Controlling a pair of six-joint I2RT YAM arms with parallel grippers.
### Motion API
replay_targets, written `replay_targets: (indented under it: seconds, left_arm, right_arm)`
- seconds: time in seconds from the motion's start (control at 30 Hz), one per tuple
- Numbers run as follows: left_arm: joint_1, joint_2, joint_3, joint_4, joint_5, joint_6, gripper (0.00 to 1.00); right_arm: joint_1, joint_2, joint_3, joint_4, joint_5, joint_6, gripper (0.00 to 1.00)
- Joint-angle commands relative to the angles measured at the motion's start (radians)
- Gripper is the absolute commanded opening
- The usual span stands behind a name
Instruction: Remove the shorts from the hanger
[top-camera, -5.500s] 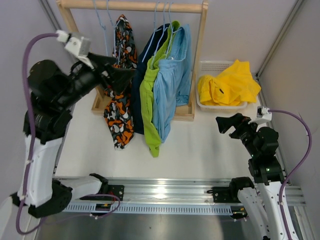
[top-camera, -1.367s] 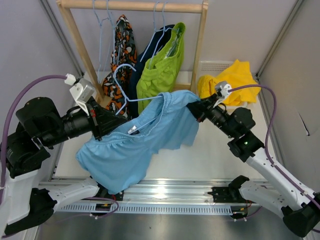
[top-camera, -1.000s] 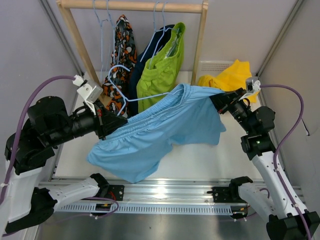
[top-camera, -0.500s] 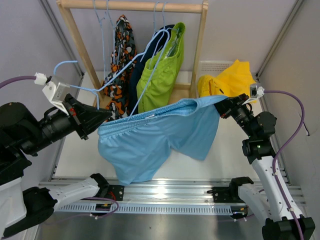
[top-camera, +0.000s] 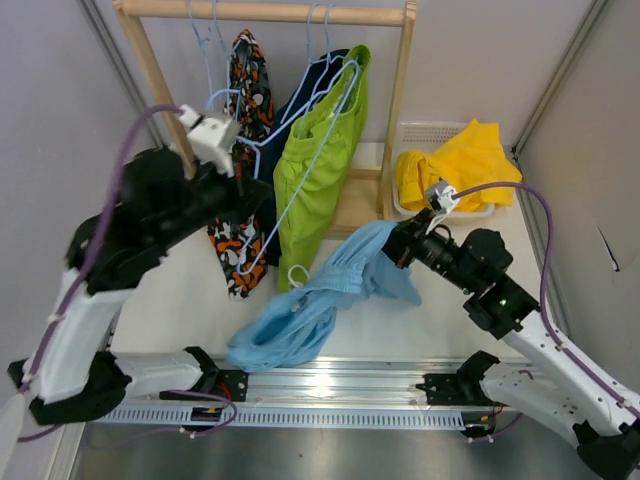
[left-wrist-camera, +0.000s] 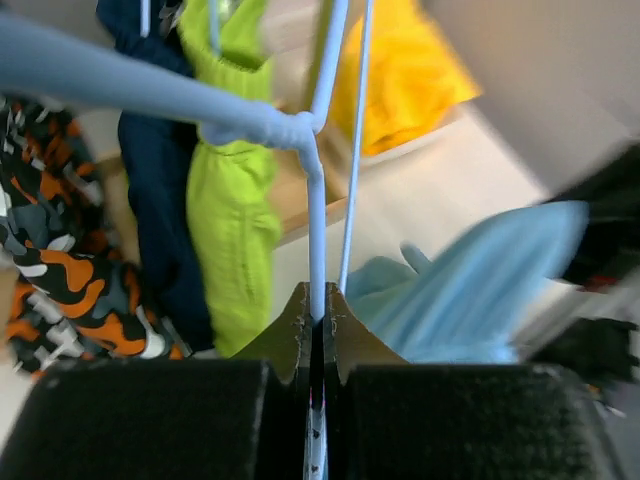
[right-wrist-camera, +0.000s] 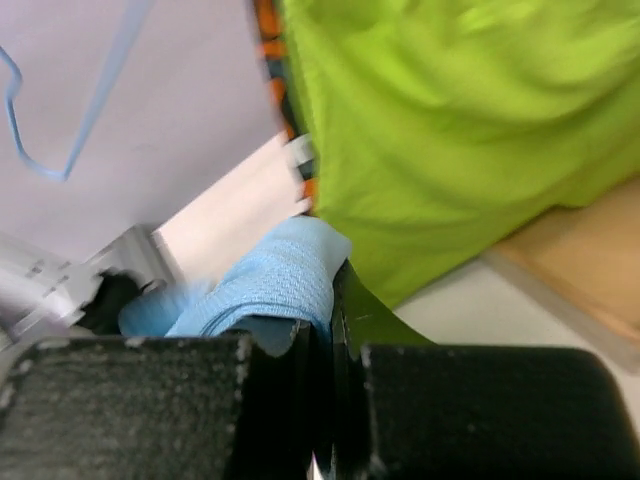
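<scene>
Top external view puts the wooden rack across the far side, carrying the patterned shorts, the navy shorts and the lime green shorts; the white basket to its right holds the yellow shorts. The light blue shorts are off the blue wire hanger (no wire runs through them that I can see). Their long axis runs from the right gripper down and left to a loose end in the air above the front rail. The basket lies behind and to the right of that gripper, so I judge the right arm the nearer one for a drop there. The left wrist view shows what the overhead blurs: the left gripper pinched tight on the bare hanger wire, in front of the lime pair. The right wrist view shows the right jaws clamped on a fold of blue cloth.
</scene>
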Motion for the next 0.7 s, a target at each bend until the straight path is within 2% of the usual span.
replay_targets:
  seconds: [0.0, 0.1, 0.13, 0.17, 0.23, 0.3, 0.33, 0.37, 0.43, 0.47, 0.57, 0.67]
  left_arm:
    - [-0.049, 0.108, 0.011, -0.082, -0.295, 0.004, 0.00]
    - [-0.101, 0.030, -0.125, -0.038, -0.292, -0.045, 0.00]
    - [-0.112, 0.006, -0.214, -0.021, -0.279, -0.061, 0.00]
    - [-0.132, -0.013, -0.240, -0.004, -0.262, -0.093, 0.00]
    - [-0.156, -0.048, -0.329, 0.009, -0.255, -0.118, 0.00]
    - [-0.182, -0.065, -0.365, 0.042, -0.249, -0.146, 0.00]
    - [-0.184, -0.077, -0.407, 0.059, -0.242, -0.152, 0.00]
    - [-0.187, -0.078, -0.415, 0.082, -0.234, -0.158, 0.00]
    - [-0.187, -0.062, -0.418, 0.093, -0.251, -0.158, 0.00]
    - [-0.187, -0.055, -0.417, 0.107, -0.257, -0.154, 0.00]
    - [-0.187, -0.001, -0.382, 0.136, -0.274, -0.135, 0.00]
    - [-0.186, 0.077, -0.331, 0.156, -0.280, -0.118, 0.00]
  right_arm:
    - [0.000, -0.011, 0.181, -0.127, 0.314, -0.154, 0.00]
    - [-0.124, 0.070, 0.402, -0.200, 0.316, -0.198, 0.00]
    - [-0.227, 0.102, 0.530, -0.232, 0.289, -0.197, 0.00]
    - [-0.281, 0.180, 0.594, -0.243, 0.211, -0.194, 0.00]
    - [-0.381, 0.266, 0.718, -0.254, 0.160, -0.159, 0.00]
    - [-0.498, 0.414, 0.913, -0.261, 0.088, -0.139, 0.00]
    - [-0.523, 0.472, 0.985, -0.270, 0.074, -0.131, 0.00]
    - [-0.558, 0.530, 1.140, -0.284, 0.049, -0.129, 0.00]
    - [-0.586, 0.722, 1.311, -0.338, 0.026, -0.119, 0.00]
    - [-0.605, 0.788, 1.469, -0.355, 0.006, -0.109, 0.00]
    - [-0.621, 1.021, 1.686, -0.381, -0.034, -0.093, 0.00]
    - [-0.636, 1.161, 1.708, -0.327, -0.047, -0.071, 0.00]
